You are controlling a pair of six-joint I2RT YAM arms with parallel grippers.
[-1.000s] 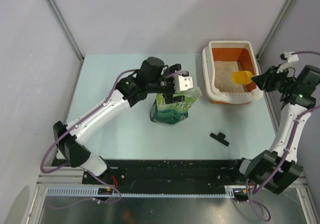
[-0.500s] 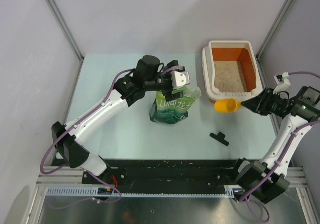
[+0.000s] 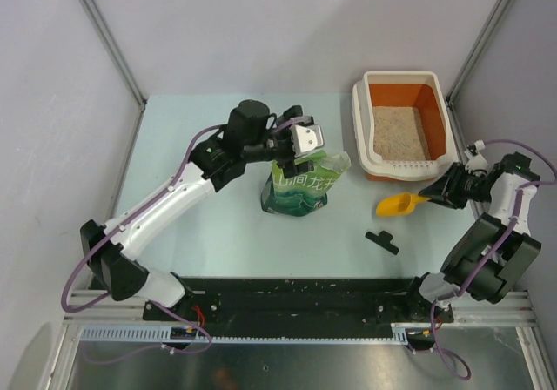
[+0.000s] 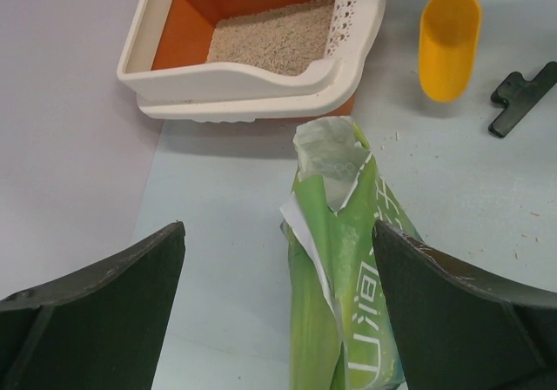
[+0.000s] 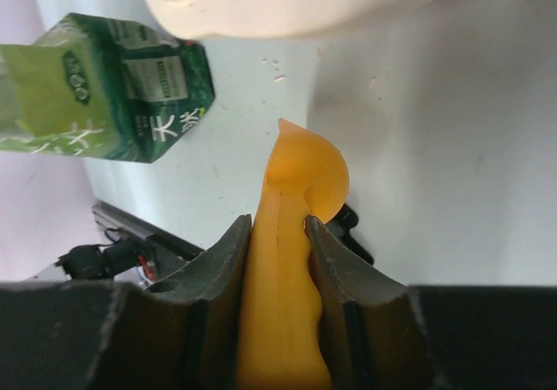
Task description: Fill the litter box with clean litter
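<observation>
Upright green bag, yellow scoop near black clip, pale table

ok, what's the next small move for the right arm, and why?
Probably lower the right gripper, shut on the scoop by its handle, a little and open it, to leave the scoop on the table by the black clip. The scoop looks empty and is in front of the litter box, where the clean litter lies shallow. The left gripper is open at the bag, not holding it.
</observation>
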